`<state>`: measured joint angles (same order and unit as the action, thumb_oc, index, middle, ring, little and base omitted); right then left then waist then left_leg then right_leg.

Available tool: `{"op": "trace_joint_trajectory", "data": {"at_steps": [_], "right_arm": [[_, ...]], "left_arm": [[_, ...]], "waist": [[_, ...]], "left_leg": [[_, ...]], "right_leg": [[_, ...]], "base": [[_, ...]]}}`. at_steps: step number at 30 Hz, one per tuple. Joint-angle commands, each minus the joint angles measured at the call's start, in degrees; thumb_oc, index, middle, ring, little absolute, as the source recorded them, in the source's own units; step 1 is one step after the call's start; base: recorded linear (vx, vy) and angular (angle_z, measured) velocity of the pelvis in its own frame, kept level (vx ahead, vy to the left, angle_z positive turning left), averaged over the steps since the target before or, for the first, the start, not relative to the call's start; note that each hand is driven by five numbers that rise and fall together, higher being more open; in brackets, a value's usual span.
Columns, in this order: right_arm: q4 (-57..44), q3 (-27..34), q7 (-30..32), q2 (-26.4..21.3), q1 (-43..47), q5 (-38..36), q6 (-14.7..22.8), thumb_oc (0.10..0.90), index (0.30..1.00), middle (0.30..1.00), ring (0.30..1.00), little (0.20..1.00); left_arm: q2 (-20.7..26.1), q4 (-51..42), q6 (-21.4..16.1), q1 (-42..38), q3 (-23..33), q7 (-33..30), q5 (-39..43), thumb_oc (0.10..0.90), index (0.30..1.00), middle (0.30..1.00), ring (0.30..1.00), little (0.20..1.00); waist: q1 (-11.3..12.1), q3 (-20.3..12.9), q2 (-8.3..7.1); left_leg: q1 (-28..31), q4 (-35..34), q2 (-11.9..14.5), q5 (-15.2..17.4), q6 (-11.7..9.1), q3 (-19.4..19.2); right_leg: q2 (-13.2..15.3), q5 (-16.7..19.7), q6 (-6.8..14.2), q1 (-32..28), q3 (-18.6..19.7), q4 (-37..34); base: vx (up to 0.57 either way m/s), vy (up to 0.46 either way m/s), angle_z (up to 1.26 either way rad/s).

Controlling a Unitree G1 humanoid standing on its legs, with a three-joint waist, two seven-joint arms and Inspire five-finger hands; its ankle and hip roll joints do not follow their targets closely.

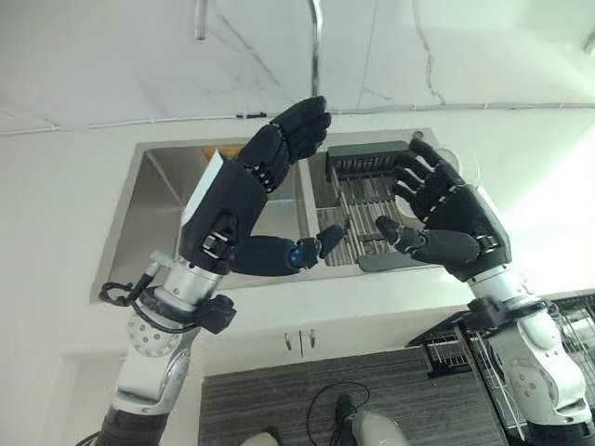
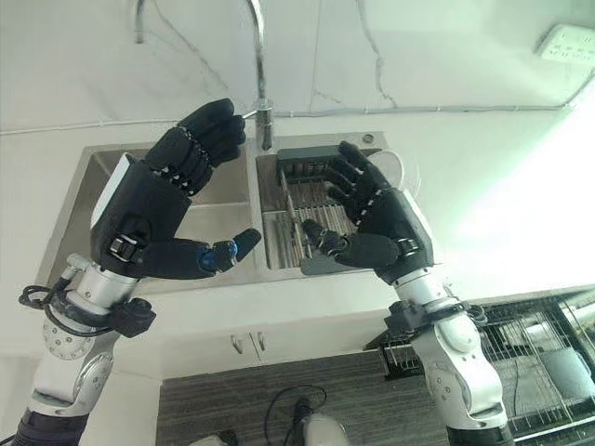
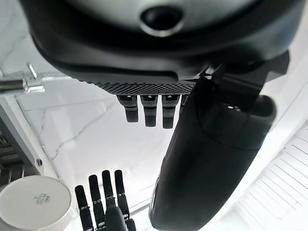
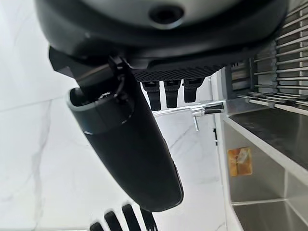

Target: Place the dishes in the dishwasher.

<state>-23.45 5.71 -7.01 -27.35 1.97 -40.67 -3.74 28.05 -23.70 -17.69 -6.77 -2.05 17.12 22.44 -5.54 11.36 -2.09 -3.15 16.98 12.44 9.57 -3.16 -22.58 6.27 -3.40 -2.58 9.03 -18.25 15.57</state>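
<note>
L hand [image 1: 244, 200] was up over the double sink [image 1: 139, 232], above the left basin, fingers loosely curved at the tips but apart from the thumb, gripping nothing. R hand [image 1: 453, 216] was raised over the right basin, palm facing in, fingers spread, thumb pointing toward the L hand, also empty. Both hands hovered clear of the sink, not touching anything.

In the right basin sat a drying rack [image 1: 364, 200] w/ a dark tray at its far end; a white dish [image 2: 390, 165] stood at the rack's far right corner, partly behind the R hand. Left wrist view caught a round white dish [image 3: 34, 203] just beside the rack bars, prob. the same one, can't be sure. Faucet [image 2: 261, 88] rose behind the sink's centre divider.

Dishwasher rack [image 2: 539, 348], pulled out below the counter, well to the right of the sink, looked bare as far as visible.

Progress call: nothing loaded yet, no dish in hand. Pretty much all of it left — reach into the rack, grab the dish, carry it down to the dishwasher rack.
</note>
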Motion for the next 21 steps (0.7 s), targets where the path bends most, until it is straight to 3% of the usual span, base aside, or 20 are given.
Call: {"op": "trace_joint_trajectory", "data": {"at_steps": [1, 8, 12, 15, 16, 20, 21], "right_arm": [[-5.0, 4.0, -0.6, -1.1, 3.5, -0.4, 10.1, 0.8, 0.9, 0.9, 0.9, 0.9], [-5.1, 5.5, 3.4, 0.1, 3.2, 3.5, 13.6, 0.8, 0.9, 0.9, 0.9, 0.9], [-5.2, 6.2, 4.0, -0.1, 3.2, 3.8, 13.2, 0.8, 0.9, 0.9, 0.9, 0.9], [-4.9, 6.8, 4.8, 0.1, 3.1, 3.1, 12.5, 0.8, 0.9, 0.9, 0.9, 0.9], [-5.4, 6.8, 4.8, 1.6, 2.6, 2.8, 12.1, 0.8, 0.9, 0.9, 0.9, 0.9], [-6.2, 6.7, 5.4, 3.7, 1.1, 2.8, 14.4, 0.8, 0.9, 0.9, 0.9, 0.9], [-6.5, 6.4, 5.4, 4.0, 0.7, 3.3, 14.7, 0.8, 0.9, 0.9, 0.9, 0.9]], "left_arm": [[0.2, -4.4, -6.5, -2.8, 0.2, -0.3, 3.6, 0.8, 0.9, 0.9, 0.9, 0.9], [0.4, -4.0, -6.5, -1.6, 0.4, 0.4, 2.9, 0.8, 0.9, 0.9, 0.9, 0.9], [0.7, -3.4, -7.8, -0.4, 1.2, 0.1, 4.2, 0.8, 0.9, 0.9, 0.9, 0.9], [0.4, -3.7, -6.7, 0.0, 2.3, 0.8, 5.5, 0.8, 0.9, 0.9, 0.9, 0.9], [-0.1, -4.2, -5.3, 0.2, 2.7, 1.0, 5.1, 0.8, 0.9, 0.9, 0.9, 0.9], [0.0, -3.7, -3.4, -0.4, 2.0, -0.3, 2.6, 0.8, 0.9, 0.9, 0.9, 0.9], [0.2, -3.3, -2.4, -1.3, 1.6, -1.6, 1.8, 0.8, 0.9, 0.9, 0.9, 0.9]], "waist": [[-0.2, -7.1, 1.05], [-0.7, -8.0, 2.13], [-0.4, -8.1, 2.55], [-0.1, -7.9, 2.12], [0.0, -7.3, 1.34], [-0.7, -6.3, 0.45], [-0.5, -6.3, -0.08]], "left_leg": [[-0.3, 0.2, -0.1, 1.9, -0.8, 5.0], [-0.7, 0.2, -0.1, 2.3, -1.1, 5.2], [-0.1, 0.2, -1.5, 3.1, -0.6, 4.6], [0.2, 0.2, -3.2, 4.2, 0.3, 4.8], [0.9, 0.2, -4.8, 5.4, 1.5, 5.7], [0.6, 0.2, -5.6, 5.6, 3.2, 7.2], [0.5, 0.2, -5.8, 5.7, 3.3, 6.7]], "right_leg": [[2.0, -3.9, 8.3, 0.0, 3.0, 1.6], [1.6, -4.5, 8.3, -0.2, 4.0, 1.6], [2.2, -4.1, 8.9, -0.3, 3.9, 1.6], [3.2, -3.2, 9.8, -0.2, 3.9, 1.6], [4.1, -1.5, 11.0, 0.4, 4.3, 1.6], [3.7, 1.7, 11.5, -0.1, 6.1, 1.6], [5.7, 3.5, 12.0, 0.7, 5.6, 1.6]], "base": [[-0.06, 0.014, 0.55], [-0.04, 0.036, 0.04], [0.01, 0.25, -0.02], [0.05, 0.343, -0.2], [0.09, 0.373, -0.33], [0.02, 0.105, -0.36], [-0.03, -0.093, -0.17]]}}
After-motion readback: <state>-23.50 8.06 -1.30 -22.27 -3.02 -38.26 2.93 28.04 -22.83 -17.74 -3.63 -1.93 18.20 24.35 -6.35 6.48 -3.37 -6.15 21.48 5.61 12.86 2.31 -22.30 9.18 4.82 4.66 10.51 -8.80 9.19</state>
